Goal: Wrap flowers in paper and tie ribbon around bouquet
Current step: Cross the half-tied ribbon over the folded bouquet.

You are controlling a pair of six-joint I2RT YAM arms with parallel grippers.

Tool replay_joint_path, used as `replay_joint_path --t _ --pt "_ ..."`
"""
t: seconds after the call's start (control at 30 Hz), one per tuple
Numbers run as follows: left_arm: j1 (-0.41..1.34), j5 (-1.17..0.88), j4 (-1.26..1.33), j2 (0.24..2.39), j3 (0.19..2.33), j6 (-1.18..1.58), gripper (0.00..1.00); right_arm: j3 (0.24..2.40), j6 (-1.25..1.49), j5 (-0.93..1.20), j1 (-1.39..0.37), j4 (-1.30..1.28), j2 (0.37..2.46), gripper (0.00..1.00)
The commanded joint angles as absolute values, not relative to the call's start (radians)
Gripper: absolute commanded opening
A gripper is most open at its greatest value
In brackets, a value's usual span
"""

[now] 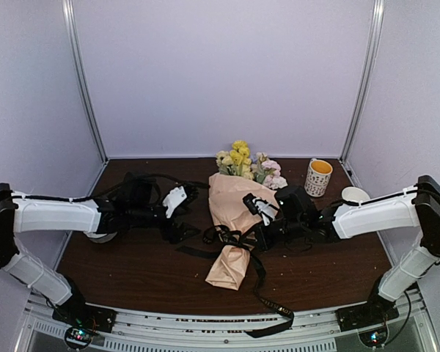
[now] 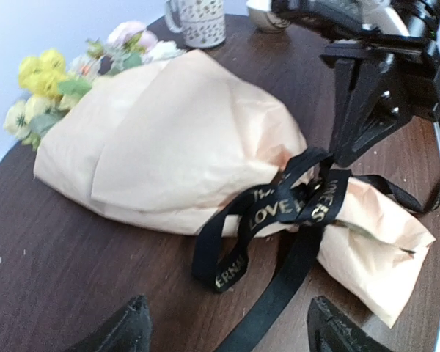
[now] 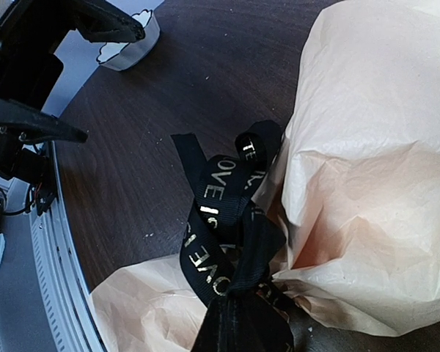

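Nearest, a metal rail (image 1: 205, 323) runs along the front edge of the dark brown wooden table (image 1: 132, 271), and one loose end of the black ribbon (image 2: 279, 209) trails over it. At the middle of the table lies the bouquet (image 1: 231, 220), its narrow paper end toward the front, with the ribbon tied around its lower part. The left gripper (image 2: 231, 330) is on its left side, jaws wide apart and empty. The right gripper (image 2: 342, 150) is closed and pinches the ribbon at the knot. Under the left arm stands a small white bowl. Farther back, the flowers (image 1: 242, 165) show out of the wide end, then a dotted mug (image 1: 317, 177) and another white bowl (image 1: 354, 194). Behind are plain pale walls (image 1: 220, 73).
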State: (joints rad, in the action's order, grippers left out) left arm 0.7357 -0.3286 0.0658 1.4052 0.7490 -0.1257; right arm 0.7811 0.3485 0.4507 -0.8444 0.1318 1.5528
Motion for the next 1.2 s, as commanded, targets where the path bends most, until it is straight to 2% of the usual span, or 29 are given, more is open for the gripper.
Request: replay_joint_path --t 0.0,0.13,0.23,0.57,0.77,1.07,1.17 --pt "0.762 -0.406 0.142 1.533 0.866 -0.292 0.78 0.800 0.361 0.462 -0.840 0.160 1.550 0.00" --pt "0.782 -0.550 0.046 1.672 1.040 -0.385 0.80 0.800 0.383 0.465 -0.839 0.169 1.564 0.00" --pt "0.823 -0.557 -0.059 1.752 1.128 -0.493 0.82 0.798 0.391 0.461 -0.840 0.174 1.568 0.00" --pt "0.831 -0.616 -0.187 1.897 1.263 -0.572 0.82 0.801 0.405 0.462 -0.839 0.178 1.555 0.00" --pt "0.836 -0.575 -0.176 1.943 1.292 -0.551 0.79 0.799 0.417 0.464 -0.840 0.190 1.554 0.00" --pt "0.838 -0.545 -0.111 1.944 1.288 -0.457 0.55 0.794 0.419 0.473 -0.839 0.189 1.554 0.00" --pt "0.838 -0.534 -0.073 1.948 1.284 -0.416 0.52 0.797 0.423 0.487 -0.840 0.194 1.560 0.00"
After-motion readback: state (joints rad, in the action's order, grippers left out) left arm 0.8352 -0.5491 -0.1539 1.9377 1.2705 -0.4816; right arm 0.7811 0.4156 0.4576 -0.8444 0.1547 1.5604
